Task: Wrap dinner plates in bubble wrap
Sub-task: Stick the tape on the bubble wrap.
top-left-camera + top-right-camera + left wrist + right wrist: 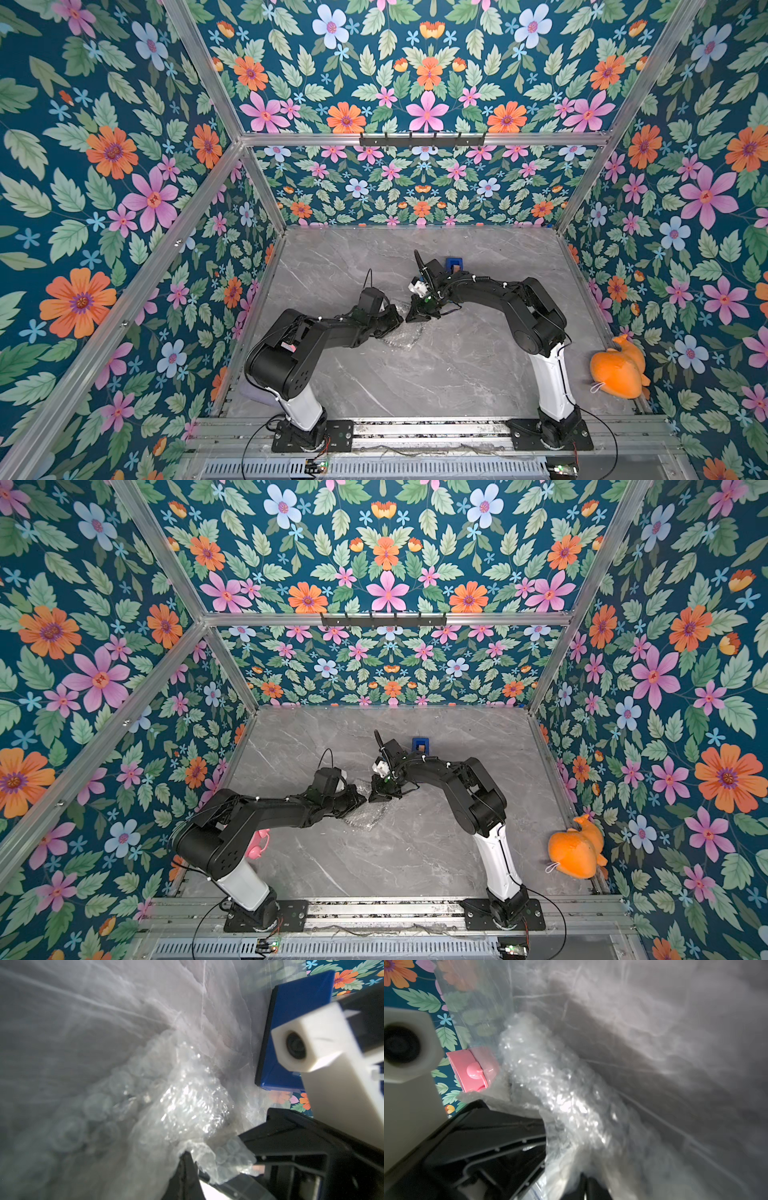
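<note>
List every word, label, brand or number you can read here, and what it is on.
None can be read.
The blue tape dispenser, the pink object, the orange plush toy and the bubble wrap show no print.
Any marking on the small circuit board at the front rail is too small to tell.

The grey marbled desk [436, 374] carries little. Around its middle lies a crumpled patch of bubble wrap [401, 338], shiny and clear. Farther back, near centre, sits a small blue block-like object [454, 262]. An orange plush toy [617, 370] rests against the right edge, and something pink [257, 843] lies at the left edge.
</note>
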Motion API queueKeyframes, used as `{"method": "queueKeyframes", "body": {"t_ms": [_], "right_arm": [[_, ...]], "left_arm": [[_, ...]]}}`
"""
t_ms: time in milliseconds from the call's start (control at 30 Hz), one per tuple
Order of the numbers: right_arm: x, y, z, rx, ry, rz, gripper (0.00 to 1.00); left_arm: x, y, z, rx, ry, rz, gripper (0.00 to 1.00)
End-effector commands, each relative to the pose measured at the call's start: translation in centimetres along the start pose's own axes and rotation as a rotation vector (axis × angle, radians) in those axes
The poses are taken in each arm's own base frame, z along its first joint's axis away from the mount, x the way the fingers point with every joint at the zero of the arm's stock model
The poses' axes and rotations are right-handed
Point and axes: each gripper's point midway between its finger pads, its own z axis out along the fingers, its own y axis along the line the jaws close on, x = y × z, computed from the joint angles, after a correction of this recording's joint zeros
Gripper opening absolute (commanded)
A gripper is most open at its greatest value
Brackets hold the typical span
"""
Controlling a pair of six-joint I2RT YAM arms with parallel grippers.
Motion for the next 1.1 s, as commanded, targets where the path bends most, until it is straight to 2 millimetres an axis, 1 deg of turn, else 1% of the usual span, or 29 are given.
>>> {"method": "queueKeyframes", "body": {"t_ms": [0,33,100,167,200,300,367,467,533,600,700,767,833,1067], "right_arm": [[-0.1,-2.1,0.6,0.095,-0.009,0.056,0.00],[-0.3,-2.2,0.6,0.100,-0.012,0.062,0.02],[-0.5,-2.1,0.4,0.108,-0.024,0.066,0.11],[-0.6,-2.0,-0.3,0.126,-0.040,0.071,0.21],[-0.6,-2.0,-0.7,0.137,-0.048,0.074,0.23],[-0.5,-1.2,-2.3,0.146,-0.083,0.062,0.29],[-0.3,-0.5,-3.1,0.139,-0.094,0.054,0.31],[0.2,0.4,-4.3,0.134,-0.105,0.040,0.34],[0.8,1.4,-5.0,0.115,-0.112,0.023,0.35],[1.4,2.6,-5.0,0.085,-0.105,-0.005,0.33],[2.2,4.0,-3.9,0.050,-0.062,-0.038,0.22],[2.1,4.3,-3.1,0.047,-0.047,-0.045,0.16],[1.5,3.8,-2.3,0.064,-0.049,-0.033,0.10],[-2.7,2.3,-1.0,0.047,-0.106,0.002,0.06]], "left_arm": [[1.9,3.1,-0.1,-0.122,0.067,-0.037,0.00],[2.0,3.2,-0.1,-0.124,0.066,-0.037,0.00],[2.0,3.2,-0.1,-0.125,0.067,-0.037,0.00],[2.0,3.4,-0.1,-0.130,0.068,-0.038,0.00],[2.0,3.4,-0.1,-0.130,0.067,-0.037,0.00],[2.0,3.7,-0.1,-0.145,0.068,-0.045,0.00],[2.1,4.0,-0.1,-0.158,0.072,-0.050,0.00],[2.1,3.9,-0.1,-0.150,0.071,-0.051,0.00],[2.1,3.7,-0.1,-0.145,0.072,-0.049,0.00],[2.0,3.5,0.0,-0.138,0.072,-0.047,0.00],[1.8,3.1,0.1,-0.128,0.071,-0.044,0.00],[1.7,2.9,0.1,-0.123,0.073,-0.043,0.00],[1.6,2.7,0.1,-0.120,0.074,-0.040,0.00],[1.7,2.7,0.1,-0.128,0.079,-0.031,0.00]]}}
